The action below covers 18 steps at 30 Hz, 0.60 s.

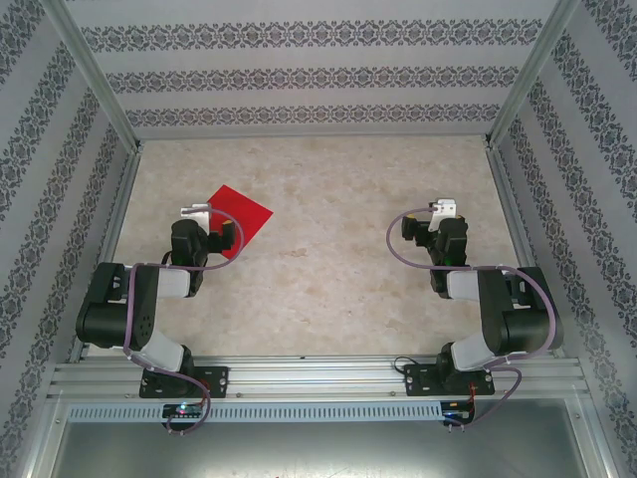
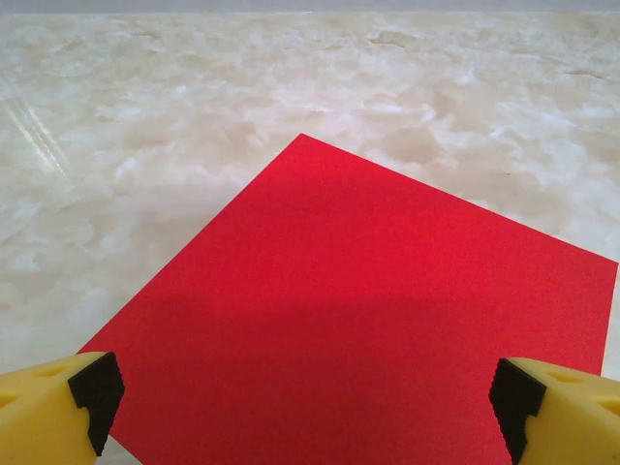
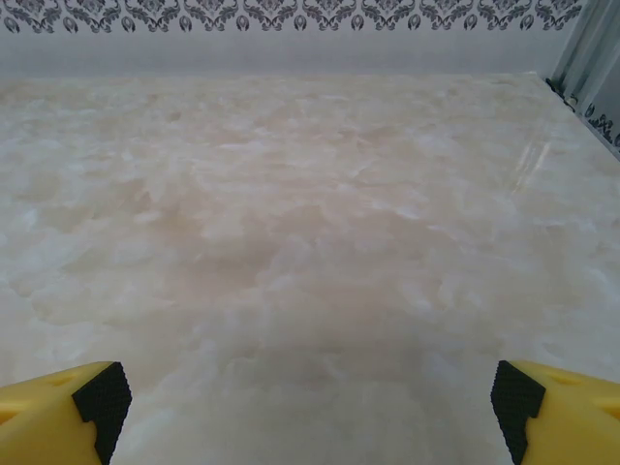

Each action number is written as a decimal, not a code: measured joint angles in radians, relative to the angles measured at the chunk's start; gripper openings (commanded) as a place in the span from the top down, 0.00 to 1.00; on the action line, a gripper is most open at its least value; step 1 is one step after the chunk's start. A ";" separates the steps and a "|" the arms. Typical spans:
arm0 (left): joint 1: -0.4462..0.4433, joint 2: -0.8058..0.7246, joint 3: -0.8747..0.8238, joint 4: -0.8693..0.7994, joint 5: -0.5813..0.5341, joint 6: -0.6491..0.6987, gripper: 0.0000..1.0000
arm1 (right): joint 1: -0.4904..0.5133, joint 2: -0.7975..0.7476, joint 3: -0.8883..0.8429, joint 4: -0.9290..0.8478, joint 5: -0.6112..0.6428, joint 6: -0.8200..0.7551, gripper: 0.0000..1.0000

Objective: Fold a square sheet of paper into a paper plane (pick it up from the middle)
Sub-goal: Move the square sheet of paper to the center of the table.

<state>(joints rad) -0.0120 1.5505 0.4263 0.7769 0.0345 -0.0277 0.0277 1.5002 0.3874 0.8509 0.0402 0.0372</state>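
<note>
the thin, bright red square sheet of paper (image 2: pixel 368 320) lies flat on the pale marbled tabletop (image 1: pixel 338 269), far left, beneath the left gripper (image 2: pixel 308 395), whose jaws stand wide and empty. the right gripper (image 3: pixel 308 395), equally wide and empty, hangs well apart over the tabletop's right side. lying flush, the sheet may slide or crumple when pinched at its middle, spoiling later creases.

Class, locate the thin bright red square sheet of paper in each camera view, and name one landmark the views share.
Top external: red square paper sheet lies left of centre.
Left wrist: the sheet covers the lower centre and right.
Right wrist: marbled beige tabletop ahead.
Shared landmark: that tabletop.
</note>
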 measured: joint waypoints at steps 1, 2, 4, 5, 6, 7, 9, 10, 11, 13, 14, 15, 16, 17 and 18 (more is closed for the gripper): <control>0.001 0.000 0.000 0.002 -0.003 0.002 0.00 | 0.000 0.001 0.000 0.000 -0.004 -0.002 0.02; 0.001 0.000 0.000 0.003 -0.005 0.002 0.00 | 0.000 0.001 0.000 0.000 -0.005 -0.003 0.02; 0.001 0.000 0.000 0.003 -0.006 0.002 0.00 | 0.000 0.001 0.000 0.000 -0.006 -0.008 0.02; 0.001 0.000 -0.001 0.003 -0.006 0.002 0.00 | 0.000 0.001 0.000 0.000 -0.006 -0.009 0.02; 0.001 0.000 -0.002 0.003 -0.006 0.002 0.00 | 0.000 0.001 0.000 0.000 -0.008 -0.011 0.02; 0.001 0.000 -0.002 0.003 -0.006 0.002 0.00 | 0.000 0.001 0.000 0.000 -0.008 -0.011 0.02; 0.001 0.000 -0.002 0.003 -0.007 0.002 0.00 | 0.000 0.001 0.000 0.000 -0.011 -0.011 0.02; 0.001 0.000 -0.002 0.003 -0.007 0.002 0.00 | -0.002 0.001 0.000 0.000 -0.015 -0.011 0.02; 0.001 0.001 -0.002 0.003 -0.008 0.002 0.00 | -0.005 0.001 0.000 0.000 -0.018 -0.011 0.02; 0.001 0.001 -0.002 0.003 -0.010 0.002 0.00 | -0.009 0.001 0.000 0.000 -0.020 -0.011 0.02; 0.001 0.001 -0.002 0.003 -0.010 0.002 0.00 | -0.011 0.001 0.000 0.000 -0.022 -0.011 0.02; 0.001 0.001 -0.002 0.003 -0.010 0.002 0.00 | -0.011 0.001 0.000 0.000 -0.023 -0.011 0.02; 0.001 0.001 -0.002 0.003 -0.010 0.002 0.00 | -0.011 0.001 0.000 0.000 -0.023 -0.011 0.02; 0.001 0.001 -0.002 0.003 -0.010 0.002 0.00 | -0.011 0.001 0.000 0.000 -0.023 -0.011 0.02; 0.001 0.001 -0.002 0.003 -0.010 0.002 0.00 | -0.011 0.001 0.000 0.000 -0.023 -0.011 0.02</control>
<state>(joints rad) -0.0109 1.5517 0.4244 0.7803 0.0246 -0.0254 0.0166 1.5009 0.3874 0.8509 0.0170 0.0261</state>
